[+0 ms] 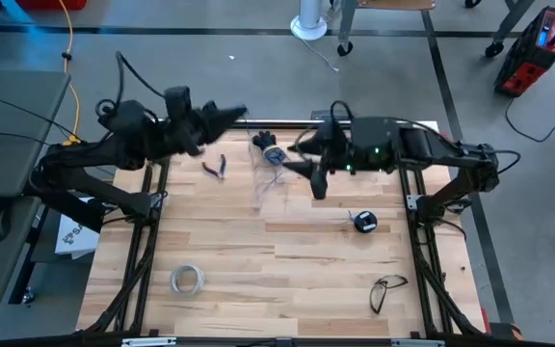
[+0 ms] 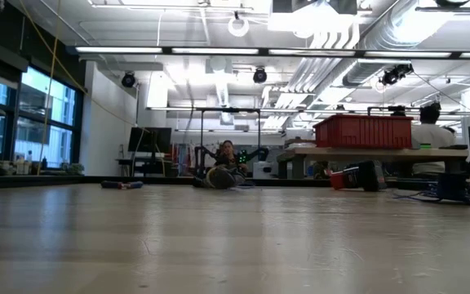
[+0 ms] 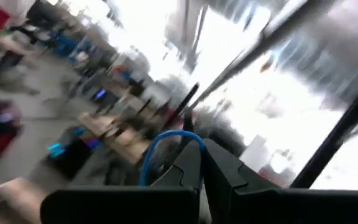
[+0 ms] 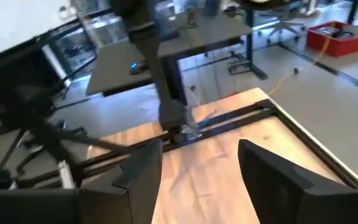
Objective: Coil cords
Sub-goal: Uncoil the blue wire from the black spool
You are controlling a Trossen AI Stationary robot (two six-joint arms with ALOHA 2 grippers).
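Left gripper clenched, raised at the far edge; right gripper released beside the wire. Spool lies right of centre — next: regrasp wire and wind.

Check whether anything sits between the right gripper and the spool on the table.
Nothing visible does. In the high view the right gripper, open, hangs over bare wood, and the spool lies nearer the front edge and to the right. Only bare table lies between them. The glasses lie farther toward the front.

No text, label or number is legible.
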